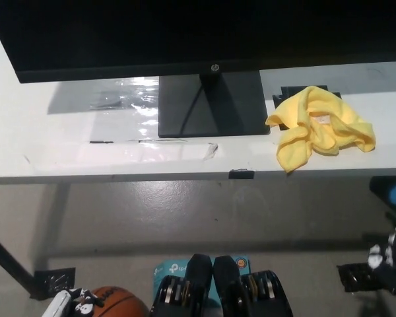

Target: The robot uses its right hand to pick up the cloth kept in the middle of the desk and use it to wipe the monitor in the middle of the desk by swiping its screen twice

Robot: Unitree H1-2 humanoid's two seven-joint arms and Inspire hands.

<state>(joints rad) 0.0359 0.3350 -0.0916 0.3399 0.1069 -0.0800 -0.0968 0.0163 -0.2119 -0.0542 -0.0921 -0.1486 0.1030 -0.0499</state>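
Note:
A crumpled yellow cloth (320, 125) lies on the white desk (39, 145), just right of the monitor's black stand (211, 105). The monitor (185, 33) spans the top of the head view with its screen dark. My black right hand (389, 261) hangs low at the right edge, below the desk's front edge and well short of the cloth, holding nothing that I can see. Only a bit of my white left hand (66, 304) shows in the bottom left corner. Neither hand's fingers can be read.
A black object (287, 92) sits partly under the cloth's far side. Shiny plastic film (129, 99) lies left of the stand. A small black clip (241, 174) sits on the desk's front edge. On the floor are an orange ball (119, 305) and a teal box (165, 269).

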